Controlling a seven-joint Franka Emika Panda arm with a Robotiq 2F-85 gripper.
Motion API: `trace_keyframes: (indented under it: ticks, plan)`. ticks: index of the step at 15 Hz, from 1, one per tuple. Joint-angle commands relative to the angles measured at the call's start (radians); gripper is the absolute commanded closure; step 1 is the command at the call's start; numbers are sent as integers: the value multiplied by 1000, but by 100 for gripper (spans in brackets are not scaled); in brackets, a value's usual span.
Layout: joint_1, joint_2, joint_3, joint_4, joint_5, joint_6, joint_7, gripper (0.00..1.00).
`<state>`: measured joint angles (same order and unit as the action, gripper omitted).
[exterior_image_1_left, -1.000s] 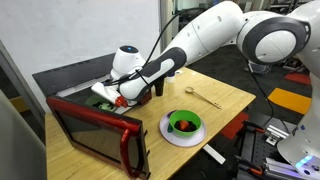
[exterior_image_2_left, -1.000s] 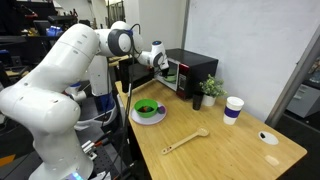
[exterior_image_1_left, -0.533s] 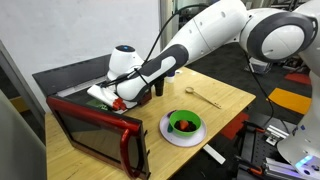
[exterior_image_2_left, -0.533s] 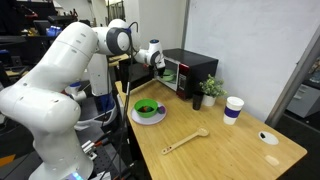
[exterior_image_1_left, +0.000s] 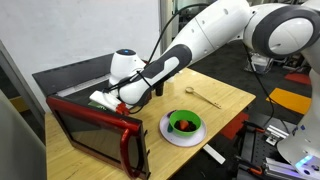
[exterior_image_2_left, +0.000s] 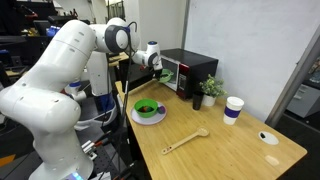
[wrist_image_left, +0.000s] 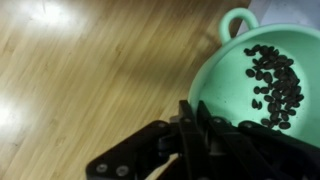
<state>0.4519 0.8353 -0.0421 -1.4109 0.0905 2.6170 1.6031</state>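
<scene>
So, the tool (wrist_image_left: 197, 118) is clamped shut on the rim of a mint-green cup (wrist_image_left: 228, 105), with one finger inside the wall and one outside. The cup has a heap of dark beans (wrist_image_left: 272, 80) in it, and its handle (wrist_image_left: 238, 18) points away from the grip. From the wrist view it's hanging in the air over the wooden worktop (wrist_image_left: 90, 80), not resting on anything. In an exterior view the cup is up by the mouth of the microwave (exterior_image_1_left: 65, 78), near its swung-open door (exterior_image_1_left: 92, 132).

What worries me:

- **Thin grip:** It's only a pinch on one edge, and the whole load of beans sits off to one side of it. I reckon the cup could swivel in the grip if the arm jerks or tilts, and the beans would go all over the worktop or the door.
- **Tight space:** There isn't much room around the microwave opening. A sloppy move could knock the cup's bottom or handle on the door or frame and lever it out of the pinch.

The green bowl (exterior_image_1_left: 184, 124) on its white plate (exterior_image_1_left: 170, 138) and the wooden spoon (exterior_image_1_left: 206, 98) sit well apart from all this, so I don't see them getting hit.
</scene>
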Motion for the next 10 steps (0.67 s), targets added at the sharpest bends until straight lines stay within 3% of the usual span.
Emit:
trace_keyframes:
  ticks: [1,10]
  plan:
    - [-20,-70,27,-110,2,2,0,98]
    - [-25,-133,37,-209,4,-1,-2,98]
